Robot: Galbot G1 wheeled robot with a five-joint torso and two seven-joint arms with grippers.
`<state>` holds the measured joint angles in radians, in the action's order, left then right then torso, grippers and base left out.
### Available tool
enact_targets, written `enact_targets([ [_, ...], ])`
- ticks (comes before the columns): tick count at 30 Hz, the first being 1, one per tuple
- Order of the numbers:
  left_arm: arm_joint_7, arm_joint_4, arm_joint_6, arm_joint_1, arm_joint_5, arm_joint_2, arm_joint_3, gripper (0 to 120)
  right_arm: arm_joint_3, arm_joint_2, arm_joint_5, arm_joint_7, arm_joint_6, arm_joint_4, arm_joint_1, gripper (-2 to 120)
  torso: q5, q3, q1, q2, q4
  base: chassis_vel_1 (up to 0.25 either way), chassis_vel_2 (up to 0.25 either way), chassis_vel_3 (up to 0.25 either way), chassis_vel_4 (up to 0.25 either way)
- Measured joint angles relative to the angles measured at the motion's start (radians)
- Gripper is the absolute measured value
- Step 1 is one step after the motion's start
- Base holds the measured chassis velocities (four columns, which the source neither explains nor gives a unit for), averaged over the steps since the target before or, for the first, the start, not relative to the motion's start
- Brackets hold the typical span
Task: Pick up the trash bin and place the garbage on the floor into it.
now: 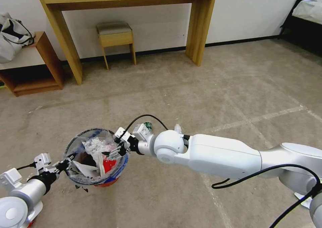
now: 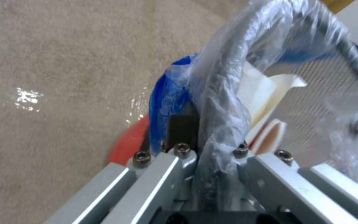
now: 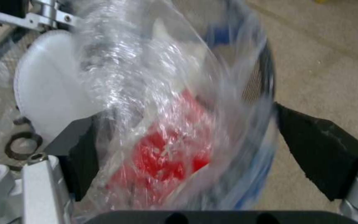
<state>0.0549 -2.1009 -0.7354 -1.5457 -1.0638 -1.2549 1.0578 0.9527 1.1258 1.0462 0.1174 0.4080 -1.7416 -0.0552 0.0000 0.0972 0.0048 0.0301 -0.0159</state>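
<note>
The trash bin [image 1: 97,179] has a red base and a dark rim [image 2: 228,71] and is lined with a clear-and-blue bag. My left gripper [image 1: 65,163] [image 2: 212,146] is shut on its near-left rim. The bin holds garbage: a white insole [image 3: 50,93], red wrappers [image 3: 166,152] and crumpled paper. My right gripper [image 1: 115,151] [image 3: 199,149] hovers over the bin's right rim, open, its black pads [image 3: 320,152] wide apart. A blurred sheet of clear plastic [image 3: 146,81] lies between them. A small green-labelled bottle [image 1: 148,125] and a white scrap [image 1: 177,128] lie on the floor [image 1: 234,97] behind my right wrist.
A wooden desk [image 1: 198,26] with a small stool [image 1: 115,37] under it stands at the far wall. A low shelf [image 1: 37,70] carrying a bag sits far left, a bed [image 1: 308,10] far right. Something white [image 1: 303,201] lies by my right elbow.
</note>
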Motion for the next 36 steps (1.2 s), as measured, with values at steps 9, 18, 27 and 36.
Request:
enact_targets([
  [9, 0.000, 0.004, 0.000, 0.006, 0.000, -0.002, -0.003, 1, -0.010, -0.030, -0.005, 0.000, 0.001, -0.003, -0.004, 93, 0.0000, 0.000, 0.000, 0.000, -0.0001, 0.000, 0.000, 0.000, 0.000],
  [18, 0.000, 0.007, 0.000, 0.011, 0.002, -0.004, -0.009, 1, -0.010, -0.035, -0.003, 0.001, 0.002, -0.008, 0.000, 93, 0.0000, 0.000, 0.000, 0.000, -0.0001, 0.000, 0.000, 0.000, 0.000],
  [27, 0.000, 0.007, 0.000, 0.008, 0.003, -0.003, -0.007, 1, -0.014, -0.031, 0.004, 0.002, 0.003, 0.001, -0.018, 93, 0.0000, 0.000, 0.000, 0.000, 0.0000, 0.000, 0.000, 0.000, 0.000],
  [36, 0.001, 0.004, 0.000, 0.008, -0.003, 0.008, -0.002, 1, -0.046, -0.064, 0.018, 0.010, 0.004, -0.012, -0.074, 93, 0.0000, 0.000, 0.000, 0.000, -0.0001, 0.000, 0.000, 0.000, 0.000],
])
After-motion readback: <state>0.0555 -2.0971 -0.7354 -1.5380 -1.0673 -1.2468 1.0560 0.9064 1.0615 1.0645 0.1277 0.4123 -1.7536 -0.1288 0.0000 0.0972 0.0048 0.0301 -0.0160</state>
